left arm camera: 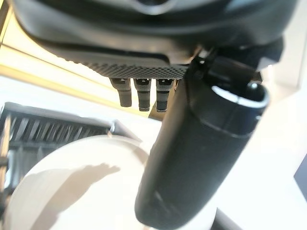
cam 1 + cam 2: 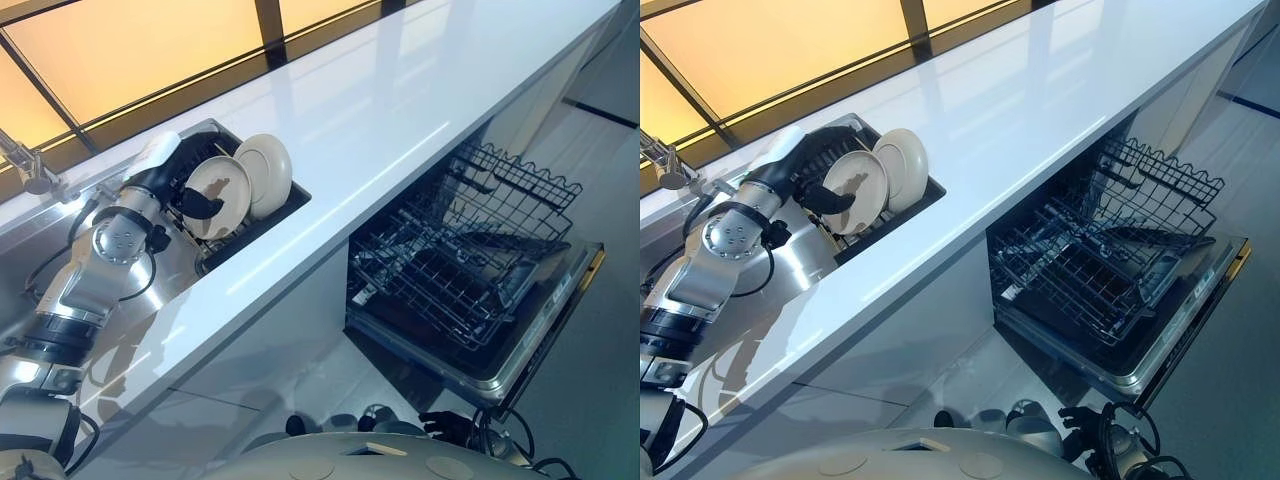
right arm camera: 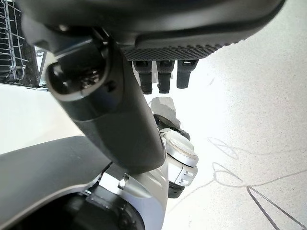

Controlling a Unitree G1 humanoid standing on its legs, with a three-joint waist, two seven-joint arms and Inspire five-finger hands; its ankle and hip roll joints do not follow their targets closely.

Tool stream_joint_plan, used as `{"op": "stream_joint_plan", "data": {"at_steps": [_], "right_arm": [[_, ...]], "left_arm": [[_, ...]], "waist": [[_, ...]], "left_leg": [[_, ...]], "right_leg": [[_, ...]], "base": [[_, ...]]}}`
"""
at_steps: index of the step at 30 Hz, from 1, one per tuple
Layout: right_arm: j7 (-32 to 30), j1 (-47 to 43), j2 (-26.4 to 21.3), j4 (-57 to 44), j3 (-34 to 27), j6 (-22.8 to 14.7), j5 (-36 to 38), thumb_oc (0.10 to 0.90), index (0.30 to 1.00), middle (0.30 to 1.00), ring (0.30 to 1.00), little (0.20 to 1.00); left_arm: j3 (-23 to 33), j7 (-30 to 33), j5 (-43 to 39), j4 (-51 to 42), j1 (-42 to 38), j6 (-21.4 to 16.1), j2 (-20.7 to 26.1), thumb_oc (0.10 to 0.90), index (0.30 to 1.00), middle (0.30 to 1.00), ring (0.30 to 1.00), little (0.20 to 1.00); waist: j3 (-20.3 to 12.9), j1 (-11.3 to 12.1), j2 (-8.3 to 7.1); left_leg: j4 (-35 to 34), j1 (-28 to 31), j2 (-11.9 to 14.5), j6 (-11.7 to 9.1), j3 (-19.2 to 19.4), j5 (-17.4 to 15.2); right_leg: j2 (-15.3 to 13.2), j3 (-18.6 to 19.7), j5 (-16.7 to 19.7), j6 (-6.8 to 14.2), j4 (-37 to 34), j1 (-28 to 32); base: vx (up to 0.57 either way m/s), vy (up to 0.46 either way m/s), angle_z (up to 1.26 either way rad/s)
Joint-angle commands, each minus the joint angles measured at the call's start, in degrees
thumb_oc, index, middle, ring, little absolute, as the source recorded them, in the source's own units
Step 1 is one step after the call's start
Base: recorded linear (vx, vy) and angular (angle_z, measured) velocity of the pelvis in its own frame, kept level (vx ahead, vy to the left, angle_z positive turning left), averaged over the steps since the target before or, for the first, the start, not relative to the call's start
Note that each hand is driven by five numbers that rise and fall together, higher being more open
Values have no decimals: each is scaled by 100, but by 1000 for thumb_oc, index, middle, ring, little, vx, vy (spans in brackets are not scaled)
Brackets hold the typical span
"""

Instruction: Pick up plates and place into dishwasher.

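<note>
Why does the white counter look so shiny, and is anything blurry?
In the left eye view the glossy white countertop mirrors the amber-lit window panels. In the left wrist view the dark left hand is out of focus and casts a soft shadow on the round cream plate.

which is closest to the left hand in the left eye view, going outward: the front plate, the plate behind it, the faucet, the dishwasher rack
From the left hand:
1. Front plate, at the hand, in the sink rack.
2. Second plate, just behind the first on its far side.
3. Faucet, across the sink at the view's left edge.
4. Dishwasher rack, pulled out below the counter, far right.
</note>
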Motion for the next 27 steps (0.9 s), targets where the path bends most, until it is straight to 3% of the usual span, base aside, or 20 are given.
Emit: {"op": "stream_joint_plan", "data": {"at_steps": [1, 6, 22, 27], "right_arm": [[189, -181, 59, -46, 123, -165, 163, 800, 900, 900, 900, 900], [141, -118, 21, -114, 158, -55, 306, 800, 900, 900, 900, 900], [-16, 124, -200, -435, 277, -9, 520, 800, 900, 900, 900, 900], [10, 184, -264, -535, 250, 10, 464, 800, 900, 900, 900, 900]], "left_arm": [[29, 116, 365, 311, -1452, -32, 316, 800, 900, 900, 900, 900], [-273, 320, 541, 809, -1879, 134, 449, 800, 900, 900, 900, 900], [-915, 2042, 833, 2582, -2846, 381, 617, 800, 900, 900, 900, 900], [-1051, 1734, 1292, 2822, -2854, 528, 631, 800, 900, 900, 900, 900]], "waist": [[-46, -151, 79], [52, -291, 112], [340, -673, 199], [360, -718, 217]], "left_leg": [[208, 98, -469, 259, 191, -913], [229, 70, -464, 280, 303, -914], [498, -305, -477, 314, 536, -926], [557, -347, -485, 320, 560, -947]], "right_leg": [[121, 58, -521, 529, 551, -250], [119, 105, -518, 543, 625, -332], [109, 351, -500, 517, 888, -779], [105, 391, -489, 534, 900, -818]], "base": [[51, 1, -6], [60, 2, -12], [73, 19, -10], [66, 26, -9]]}}
